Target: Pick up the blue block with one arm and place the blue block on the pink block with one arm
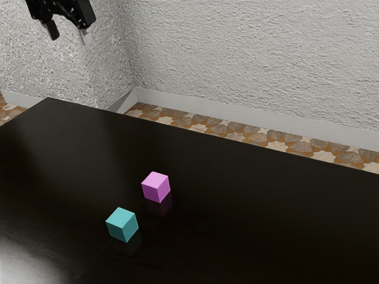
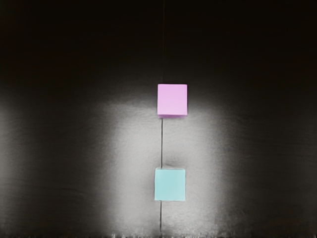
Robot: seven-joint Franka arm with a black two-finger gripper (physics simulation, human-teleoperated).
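A blue-teal block (image 1: 122,224) rests on the dark table (image 1: 249,201), near its front. Just behind it, toward the exterior view's right, sits the pink block (image 1: 156,186); a small gap separates the two. My black gripper (image 1: 68,32) hangs high in the exterior view's upper left corner, far above the table and well away from both blocks. Its fingers stand apart with nothing between them, so it is open. From the wrist camera I look straight down on the blue block (image 2: 170,184) and the pink block (image 2: 172,100), lined up along a thin seam in the tabletop.
The table is glossy and dark, with a bright glare at the front left corner (image 1: 23,266). Rough white walls (image 1: 249,53) stand behind it, and a strip of patterned floor (image 1: 266,137) runs along the table's far edge.
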